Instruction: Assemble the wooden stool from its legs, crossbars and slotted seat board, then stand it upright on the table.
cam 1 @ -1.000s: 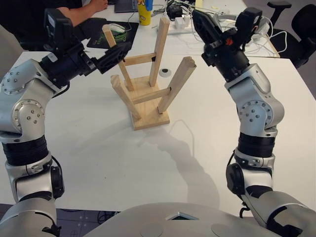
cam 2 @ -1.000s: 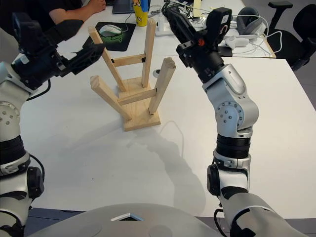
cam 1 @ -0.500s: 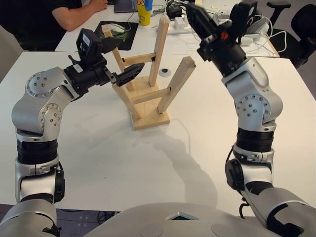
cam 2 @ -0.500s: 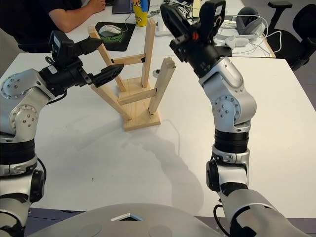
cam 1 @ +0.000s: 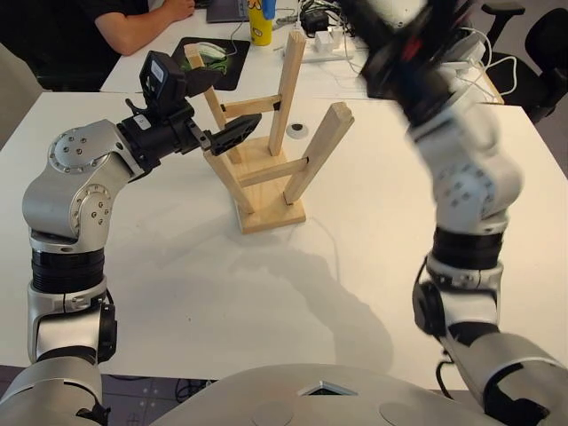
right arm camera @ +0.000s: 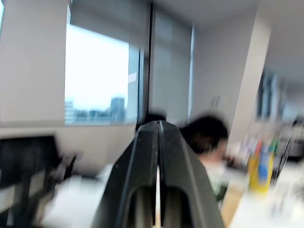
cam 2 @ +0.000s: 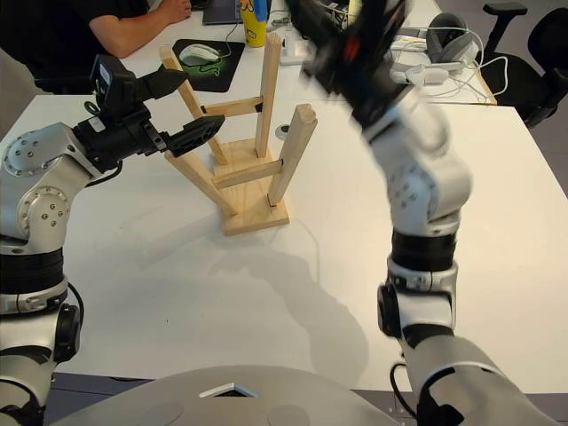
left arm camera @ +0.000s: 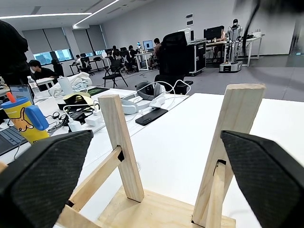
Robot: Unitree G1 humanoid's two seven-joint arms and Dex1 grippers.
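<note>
Four legs (cam 1: 287,89) point at the ceiling. The stool (cam 1: 266,169) sits upside down near the middle of the worktop (cam 1: 177,266), with its seat board (cam 1: 271,213) flat on the surface and the crossbars (cam 1: 251,106) already seated between the legs. It hasn't budged over the last second.

What has changed is the arms. The left one swung in from the side, tucked its elbow, and has held there for the last half second. The left end effector (cam 1: 220,105) is spread wide at the stool's left side, close to the legs there and gripping nothing as far as I can tell. From its wrist view, two legs stand in the gap between the pads.

The right arm has gone the other way, whipping up and away from the stool fast enough to smear. The right end effector (right arm camera: 158,124) is pinched tight together on nothing.

To my eye the assembly is finished and only the flip upright is left. The left side looks lined up to take a leg. The right has given up its spot and would need to come back in before any two-handed turn.
</note>
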